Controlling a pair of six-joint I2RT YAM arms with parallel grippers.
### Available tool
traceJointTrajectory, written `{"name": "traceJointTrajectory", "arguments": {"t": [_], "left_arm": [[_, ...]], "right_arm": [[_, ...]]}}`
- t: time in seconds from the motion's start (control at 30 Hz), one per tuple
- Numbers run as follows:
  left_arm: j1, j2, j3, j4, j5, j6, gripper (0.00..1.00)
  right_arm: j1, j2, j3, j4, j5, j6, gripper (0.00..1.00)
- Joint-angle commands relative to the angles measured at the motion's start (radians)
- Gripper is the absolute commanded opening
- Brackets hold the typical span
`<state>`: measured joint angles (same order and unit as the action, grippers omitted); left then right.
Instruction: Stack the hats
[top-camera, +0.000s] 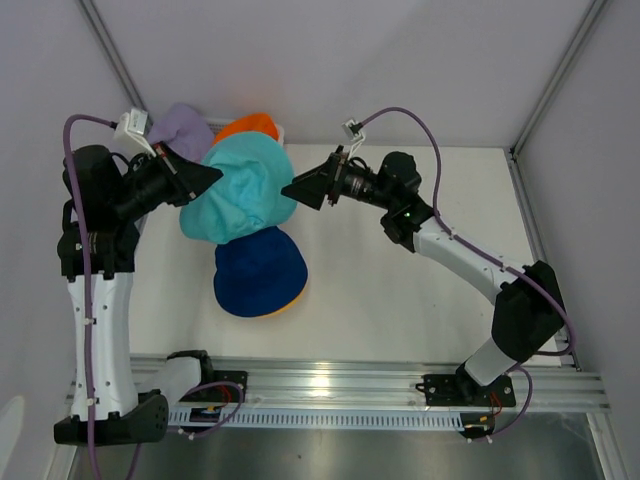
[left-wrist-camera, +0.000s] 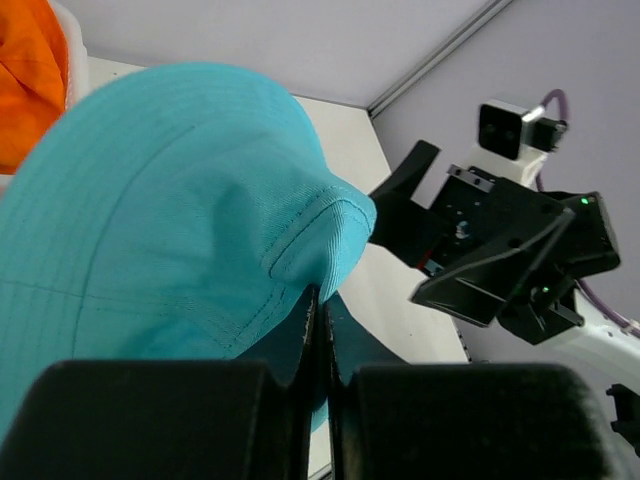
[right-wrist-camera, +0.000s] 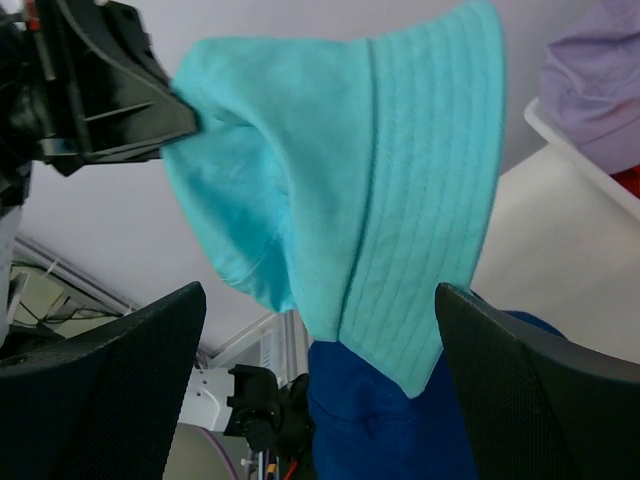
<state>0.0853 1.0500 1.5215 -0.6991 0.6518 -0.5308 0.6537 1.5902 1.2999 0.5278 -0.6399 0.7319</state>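
Two black fingers of the left gripper (left-wrist-camera: 319, 312) are pressed together on a fold of the teal hat (left-wrist-camera: 170, 200), pinching its brim so the soft crown hangs off the table, bunched and sagging to one side. Opposite, the right gripper (right-wrist-camera: 320, 300) stands spread wide and holds nothing, the hanging brim just ahead of its gap and apparently untouched. Below the clamped jaws and slightly nearer the arm bases, the navy hat (top-camera: 258, 275) sits crown up on the table, a sliver of a yellow hat (top-camera: 288, 306) showing under its brim. Beyond the jaws, toward the back wall, an orange hat (top-camera: 250, 126), a lavender hat (top-camera: 180, 125) and a glimpse of red (right-wrist-camera: 630, 180) wait at the white basket (right-wrist-camera: 575, 150). The step in hand looks to be seating the teal hat on the navy one. Done well, it likely means the free gripper taking the far brim so the opening spreads. The crown should then be centred over the navy crown and lowered squarely, with neither grip released until the fabric settles. A one-sided drop risks the hat sliding off.
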Motion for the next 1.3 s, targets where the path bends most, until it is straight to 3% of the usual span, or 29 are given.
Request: {"name": "traceJointTrajectory", "arguments": {"t": [0.0,0.27,0.57,0.6,0.7,0.73,0.8,0.83,1.0,1.27], "left_arm": [[-0.009,-0.025,0.041,-0.010,0.029,-0.011,0.06],[-0.007,-0.016,0.066,0.016,0.011,-0.053,0.06],[-0.009,-0.011,0.075,0.078,0.014,-0.110,0.04],[-0.007,-0.015,0.057,0.084,0.008,-0.112,0.04],[-0.007,-0.019,0.029,0.090,0.000,-0.113,0.04],[-0.007,-0.021,0.026,0.092,-0.003,-0.112,0.04],[-0.009,-0.021,0.034,0.070,-0.036,-0.094,0.04],[-0.007,-0.021,0.042,0.061,-0.053,-0.083,0.04],[-0.009,0.021,0.138,-0.055,-0.214,0.017,0.04],[-0.007,0.057,0.209,-0.145,-0.308,0.129,0.06]], "right_arm": [[0.003,0.014,0.022,-0.023,0.039,-0.035,0.99],[0.006,-0.053,-0.013,-0.130,0.131,-0.081,1.00],[0.044,0.000,-0.022,0.010,0.094,0.038,0.95],[0.052,0.010,-0.019,0.029,0.085,0.052,0.93],[0.078,0.043,0.005,0.052,0.063,0.081,0.72],[0.089,0.051,0.027,0.029,0.057,0.081,0.51],[0.095,0.050,0.044,-0.026,0.107,0.093,0.23],[0.098,0.044,0.050,-0.070,0.126,0.106,0.02],[0.101,-0.042,0.015,-0.109,0.195,0.253,0.00],[0.106,-0.121,-0.051,-0.213,0.292,0.475,0.00]]}}
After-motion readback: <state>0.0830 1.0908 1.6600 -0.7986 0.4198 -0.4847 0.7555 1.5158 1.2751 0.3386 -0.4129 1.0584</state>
